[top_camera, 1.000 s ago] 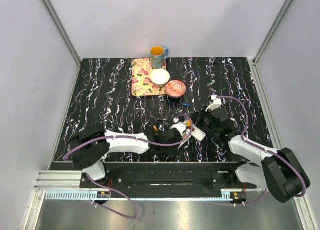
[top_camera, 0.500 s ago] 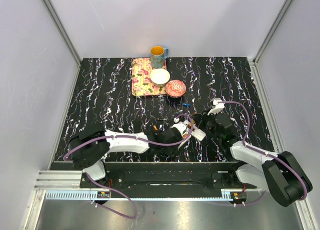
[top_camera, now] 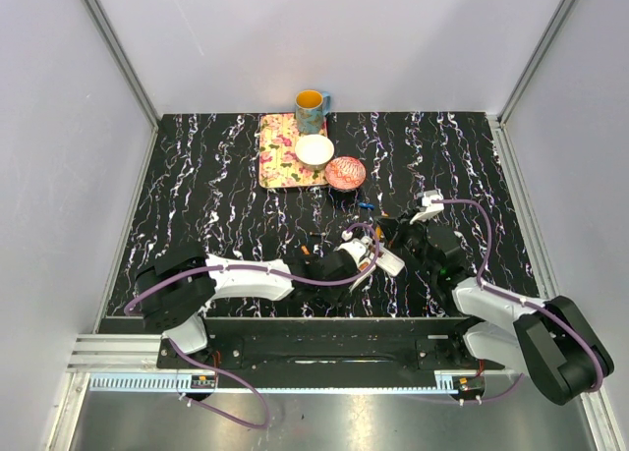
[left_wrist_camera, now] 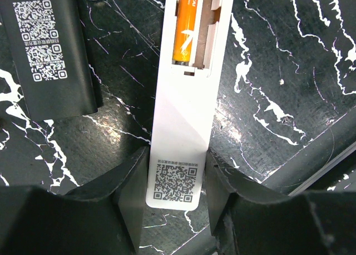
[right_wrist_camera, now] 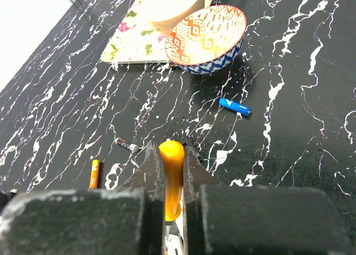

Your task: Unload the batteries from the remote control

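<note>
Left pincer (left_wrist_camera: 177, 171) grasps the white remote control (left_wrist_camera: 183, 110) by its end, flat on the worktop (left_wrist_camera: 278, 71). One orange battery (left_wrist_camera: 186, 21) sits in the open compartment. Right pincer (right_wrist_camera: 170, 155) is clenched on an orange-handled screwdriver (right_wrist_camera: 172, 183). A blue battery (right_wrist_camera: 234, 106) and a loose orange cell (right_wrist_camera: 94, 173) lie on the worktop.

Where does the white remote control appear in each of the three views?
Top external: white remote low centre, at the left arm's tip.
Left wrist: white remote at centre, between the left fingers.
Right wrist: not clearly in it; screwdriver in front.
Shared landmark: black marbled table.
</note>
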Tool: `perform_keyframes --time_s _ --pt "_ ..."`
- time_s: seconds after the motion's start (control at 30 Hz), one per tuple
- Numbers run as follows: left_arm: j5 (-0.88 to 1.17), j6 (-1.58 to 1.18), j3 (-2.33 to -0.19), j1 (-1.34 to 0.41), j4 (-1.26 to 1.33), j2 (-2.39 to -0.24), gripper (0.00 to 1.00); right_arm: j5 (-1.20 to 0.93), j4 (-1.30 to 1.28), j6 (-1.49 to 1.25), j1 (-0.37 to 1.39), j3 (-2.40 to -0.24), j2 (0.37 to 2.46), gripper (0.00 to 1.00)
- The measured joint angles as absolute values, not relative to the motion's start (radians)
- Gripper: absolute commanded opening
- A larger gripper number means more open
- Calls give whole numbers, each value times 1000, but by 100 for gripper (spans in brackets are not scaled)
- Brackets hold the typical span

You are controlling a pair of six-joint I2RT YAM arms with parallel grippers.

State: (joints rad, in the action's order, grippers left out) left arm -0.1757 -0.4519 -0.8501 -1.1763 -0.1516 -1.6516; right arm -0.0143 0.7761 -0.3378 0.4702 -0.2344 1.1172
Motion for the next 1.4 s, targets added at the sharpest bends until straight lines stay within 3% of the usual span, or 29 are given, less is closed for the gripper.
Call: perform_keyframes --time_s 1.4 --pt "-165 -442 -850 -1174 -148 -1653 18 -9 762 -358 470 -228 1147 0"
